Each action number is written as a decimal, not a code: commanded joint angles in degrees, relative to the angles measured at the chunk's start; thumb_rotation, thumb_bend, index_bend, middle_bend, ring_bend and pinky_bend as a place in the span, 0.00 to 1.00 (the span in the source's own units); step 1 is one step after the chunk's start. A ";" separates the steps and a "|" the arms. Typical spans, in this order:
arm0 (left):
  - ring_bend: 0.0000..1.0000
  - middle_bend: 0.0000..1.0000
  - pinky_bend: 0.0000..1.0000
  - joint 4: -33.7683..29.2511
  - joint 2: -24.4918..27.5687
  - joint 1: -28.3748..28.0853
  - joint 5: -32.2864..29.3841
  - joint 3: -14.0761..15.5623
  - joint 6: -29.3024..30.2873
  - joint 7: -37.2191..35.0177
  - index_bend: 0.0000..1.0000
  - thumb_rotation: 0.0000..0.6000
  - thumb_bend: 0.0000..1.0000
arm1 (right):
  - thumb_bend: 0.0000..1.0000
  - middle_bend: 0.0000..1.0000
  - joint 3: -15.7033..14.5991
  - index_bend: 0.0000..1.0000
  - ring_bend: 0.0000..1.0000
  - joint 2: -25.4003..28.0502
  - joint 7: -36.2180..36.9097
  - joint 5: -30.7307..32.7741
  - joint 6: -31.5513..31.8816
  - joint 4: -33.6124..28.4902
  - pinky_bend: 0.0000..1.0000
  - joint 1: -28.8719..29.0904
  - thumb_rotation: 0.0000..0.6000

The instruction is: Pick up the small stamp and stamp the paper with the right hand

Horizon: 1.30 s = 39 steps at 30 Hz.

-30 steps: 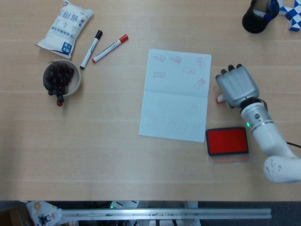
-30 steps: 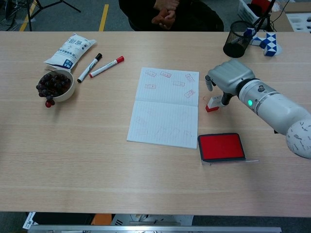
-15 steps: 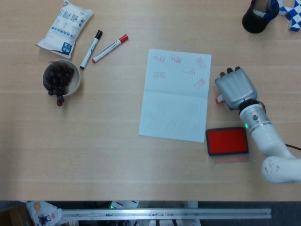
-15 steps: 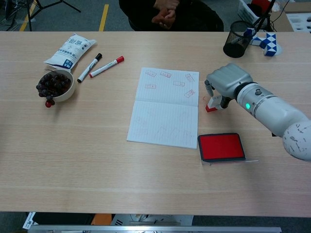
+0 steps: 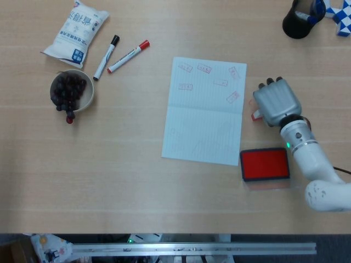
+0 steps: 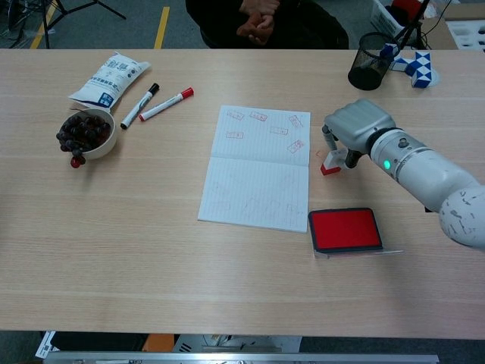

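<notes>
- One small stamp (image 6: 330, 164) stands on the surface just right of the paper (image 6: 259, 168).
- Right hand (image 6: 355, 127) covers it, fingers (image 6: 327, 137) curled down around it (a firm hold I cannot tell).
- Likely light and rigid; take its upper body.

The right hand (image 5: 277, 101) has a boxy grey metallic back and dark fingertips, on a glossy white arm (image 6: 428, 174) with a green light.
</notes>
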 commanded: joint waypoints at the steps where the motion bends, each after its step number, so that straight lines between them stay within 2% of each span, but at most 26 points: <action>1: 0.18 0.11 0.10 0.04 -0.02 0.01 -0.05 -0.02 0.00 -0.05 0.10 1.00 0.17 | 0.25 0.40 0.02 0.52 0.27 -0.07 -0.06 0.12 -0.07 0.11 0.34 0.02 1.00; 6: 0.18 0.11 0.10 0.12 -0.04 0.02 -0.09 -0.04 -0.02 -0.18 0.10 1.00 0.17 | 0.25 0.41 0.05 0.54 0.27 -0.35 -0.24 0.50 -0.30 0.39 0.34 0.09 1.00; 14: 0.18 0.11 0.10 0.40 -0.11 0.07 -0.31 -0.07 -0.10 -0.43 0.10 1.00 0.17 | 0.33 0.44 0.18 0.59 0.29 -0.67 -0.64 1.14 -0.29 0.79 0.34 0.20 1.00; 27: 0.18 0.11 0.10 0.31 0.03 0.27 0.22 -0.02 0.46 -0.70 0.10 1.00 0.17 | 0.35 0.47 4.26 0.65 0.32 4.23 0.13 1.06 0.86 -8.53 0.34 2.54 1.00; 33: 0.18 0.11 0.10 0.18 0.33 0.76 0.52 0.16 1.21 -1.09 0.10 1.00 0.17 | 0.37 0.49 5.31 0.67 0.34 3.29 -1.29 2.28 0.97 -9.43 0.34 4.80 1.00; 39: 0.18 0.11 0.10 0.02 0.57 1.08 0.79 0.34 1.61 -1.15 0.10 1.00 0.17 | 0.40 0.50 5.92 0.68 0.35 0.98 -2.03 3.01 1.27 -7.20 0.34 6.51 1.00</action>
